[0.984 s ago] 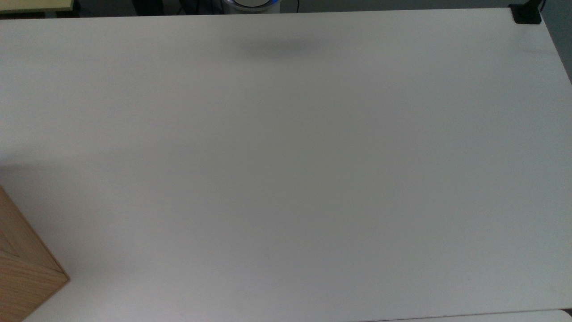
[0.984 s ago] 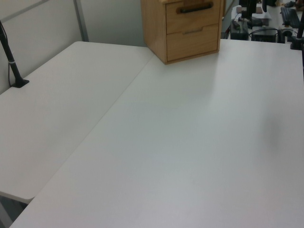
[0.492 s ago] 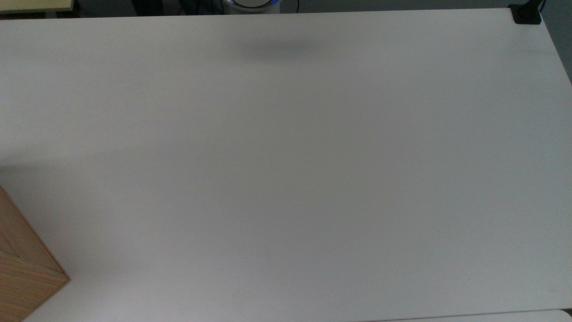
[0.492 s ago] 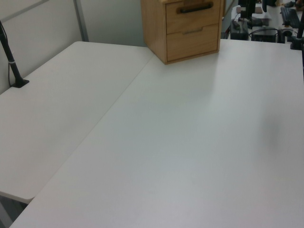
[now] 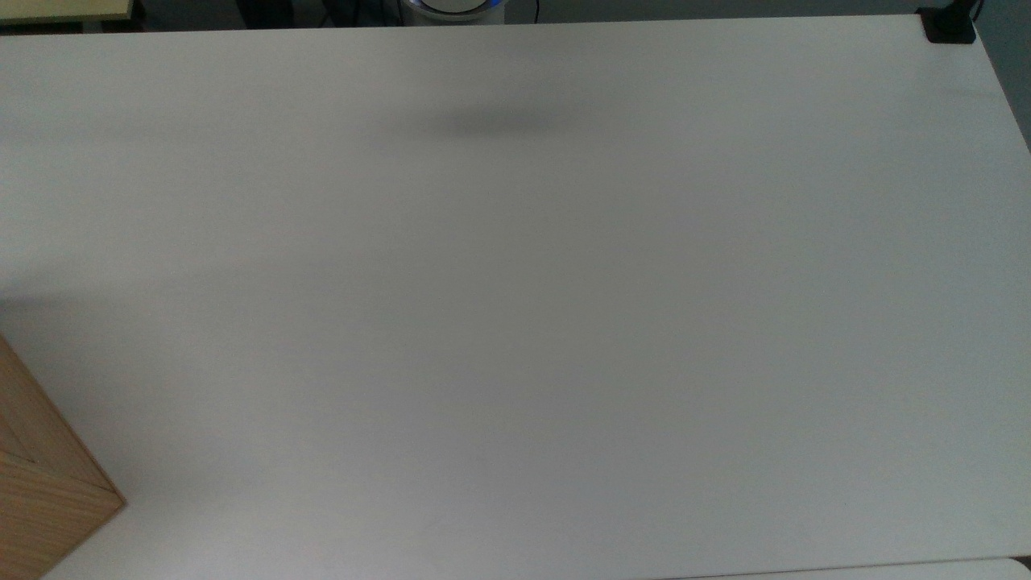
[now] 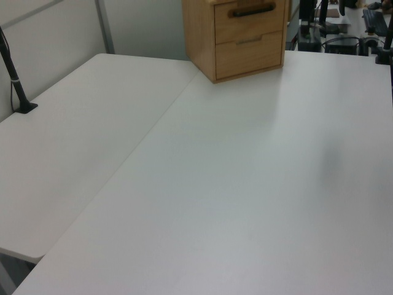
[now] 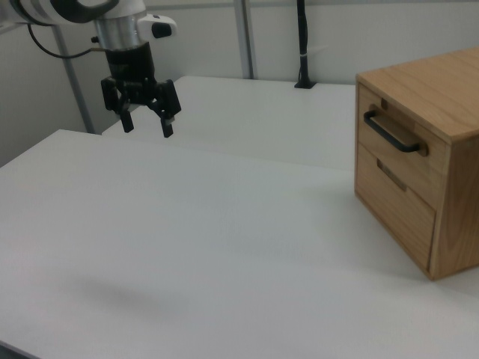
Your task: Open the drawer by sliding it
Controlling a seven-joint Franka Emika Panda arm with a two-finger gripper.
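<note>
Right view showed us the end effector (image 7: 147, 125) hanging in the air over the far left part of the desk (image 7: 194, 224). Its two fingers were spread apart and held nothing. It was well apart from the wooden box (image 7: 441, 112), which stood at the right view's right edge.

We saw the drawer (image 7: 393, 142) at the top of the box front, pushed all the way in. A thin dark handle (image 7: 389, 132) ran across it and stood out a little from the wood. A second front (image 7: 397, 206) sat under it with only a small slot.

We thought the drawer was stiff, hard wood and would not bend or break. We guessed it would slide on a rail, so a straight pull should do. The bar looked thin and smooth, so fingers might slip. We thought the best place to hold was the middle of the bar, one finger on each side.

We also thought the box might slide on the smooth desk if pulled too hard.

In the left view, the box (image 6: 202, 37) stood at the far edge.
</note>
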